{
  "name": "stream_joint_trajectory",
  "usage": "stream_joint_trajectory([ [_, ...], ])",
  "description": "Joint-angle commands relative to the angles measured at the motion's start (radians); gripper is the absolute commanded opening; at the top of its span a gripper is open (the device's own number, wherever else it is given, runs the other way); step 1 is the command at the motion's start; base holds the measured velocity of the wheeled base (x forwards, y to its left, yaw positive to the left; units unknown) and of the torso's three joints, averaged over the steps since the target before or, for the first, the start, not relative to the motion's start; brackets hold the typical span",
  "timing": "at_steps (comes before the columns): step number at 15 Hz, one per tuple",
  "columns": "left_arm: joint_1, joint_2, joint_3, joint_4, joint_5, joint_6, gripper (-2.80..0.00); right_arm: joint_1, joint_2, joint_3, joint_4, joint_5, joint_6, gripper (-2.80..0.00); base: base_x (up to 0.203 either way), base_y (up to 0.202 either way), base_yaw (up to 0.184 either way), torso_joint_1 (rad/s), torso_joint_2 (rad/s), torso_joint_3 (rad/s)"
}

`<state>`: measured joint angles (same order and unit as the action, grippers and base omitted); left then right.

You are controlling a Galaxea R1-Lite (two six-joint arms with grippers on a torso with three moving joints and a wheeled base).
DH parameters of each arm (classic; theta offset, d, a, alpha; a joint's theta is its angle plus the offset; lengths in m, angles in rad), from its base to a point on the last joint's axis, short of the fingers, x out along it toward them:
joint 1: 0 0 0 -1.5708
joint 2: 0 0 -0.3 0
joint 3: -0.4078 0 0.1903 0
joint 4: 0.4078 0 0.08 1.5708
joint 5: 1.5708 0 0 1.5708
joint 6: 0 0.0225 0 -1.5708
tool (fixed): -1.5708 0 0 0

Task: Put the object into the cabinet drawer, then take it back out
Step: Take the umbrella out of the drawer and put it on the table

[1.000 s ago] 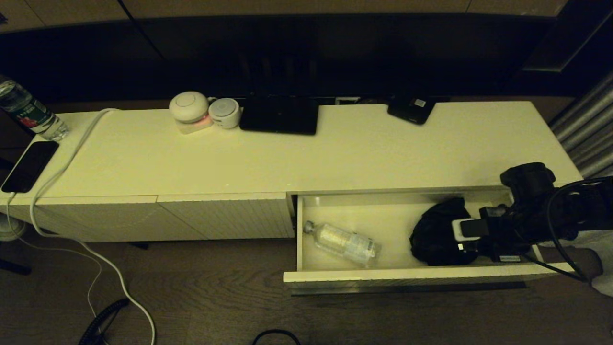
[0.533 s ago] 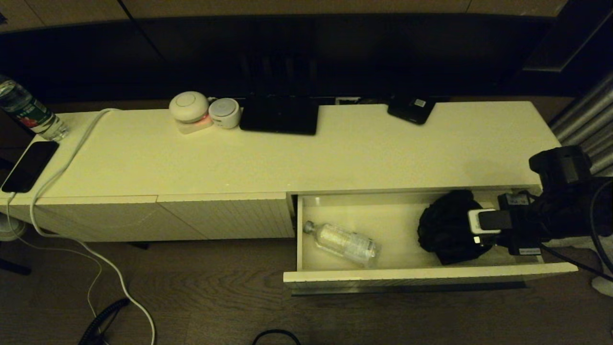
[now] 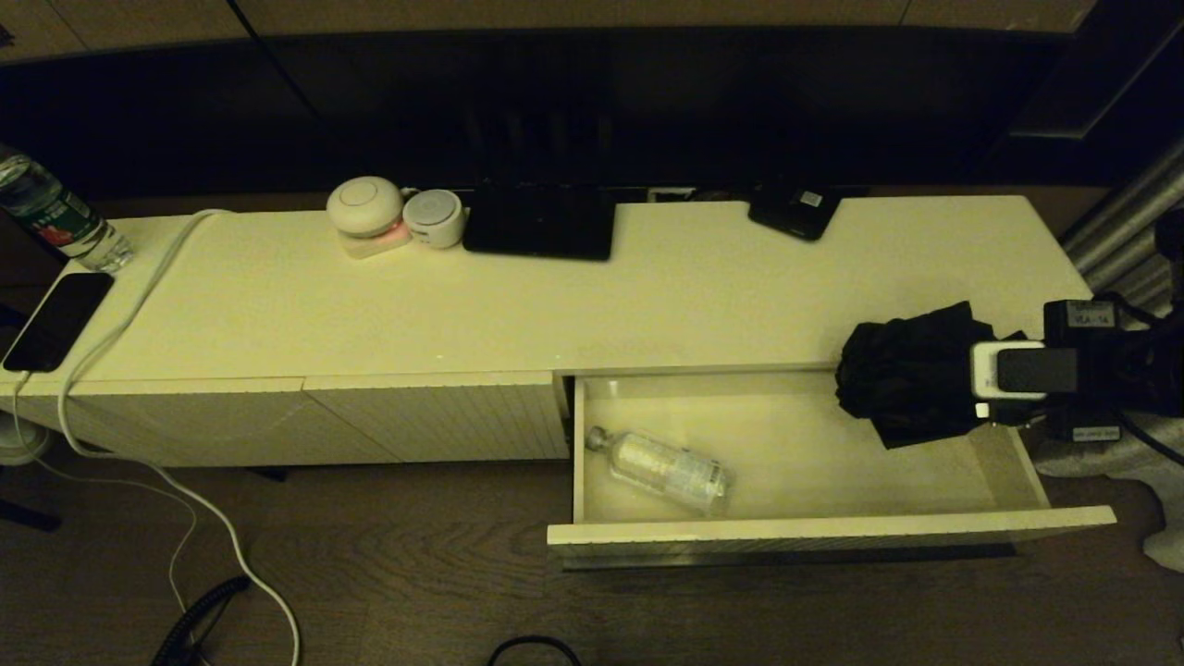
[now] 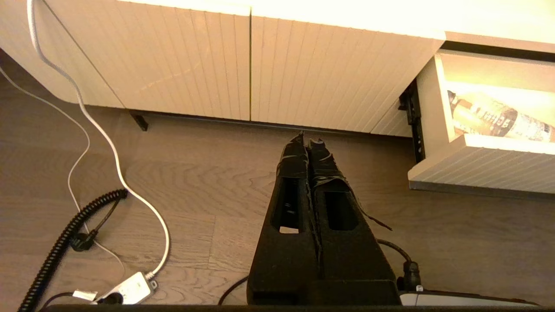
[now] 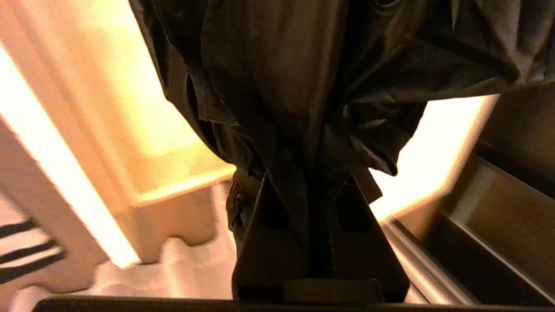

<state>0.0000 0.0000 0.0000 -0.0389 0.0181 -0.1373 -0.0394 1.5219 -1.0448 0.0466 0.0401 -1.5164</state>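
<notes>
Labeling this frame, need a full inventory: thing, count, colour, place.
cabinet: 1, cream-white, spans the view
cabinet drawer: 1, cream-white, pulled open, right side
black bundle: 1, black, held over the drawer's right end
clear bottle: 1, lying in the drawer, left part
upright bottle: 1, clear, red label, far left
phone: 1, black, cabinet top, left end
white cable: 1, from cabinet top to floor
round devices: 2, white, back edge
flat dark items: 2, black, back edge
left pincer: shut, above the floor
right pincer: shut on the bundle
</notes>
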Motion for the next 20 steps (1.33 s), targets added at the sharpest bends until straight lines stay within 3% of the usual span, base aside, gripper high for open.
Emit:
stream_joint_trajectory([
  [1,0.0,-0.002,0.0,0.0,0.0,-0.001,-2.8,0.0,-0.047,-0.059,-0.003,-0.003,-0.005,-2.8,0.0,0.0,0.0,0.0,0.0,0.0],
  [6,0.0,-0.002,0.0,-0.001,0.0,-0.001,-2.8,-0.007,0.074,-0.15,-0.155,-0.004,0.023,-2.8,0.0,0.0,0.0,0.0,0.0,0.0],
  [11,0.0,-0.002,0.0,-0.001,0.0,-0.001,-2.8,-0.001,0.273,-0.109,-0.488,-0.027,0.122,-2.8,0.0,0.0,0.0,0.0,0.0,0.0],
  [18,0.0,-0.002,0.0,0.0,0.0,-0.001,-2.8,0.021,0.313,-0.107,-0.527,-0.09,0.131,-2.8,0.0,0.0,0.0,0.0,0.0,0.0],
  [19,0.0,-0.002,0.0,-0.001,0.0,-0.001,-2.8,0.022,0.311,-0.099,-0.524,-0.09,0.131,0.0,0.0,0.0,0.0,0.0,0.0,0.0],
  [20,0.0,-0.002,0.0,-0.001,0.0,-0.001,-2.8,0.028,0.316,-0.092,-0.534,-0.095,0.133,0.0,0.0,0.0,0.0,0.0,0.0,0.0],
])
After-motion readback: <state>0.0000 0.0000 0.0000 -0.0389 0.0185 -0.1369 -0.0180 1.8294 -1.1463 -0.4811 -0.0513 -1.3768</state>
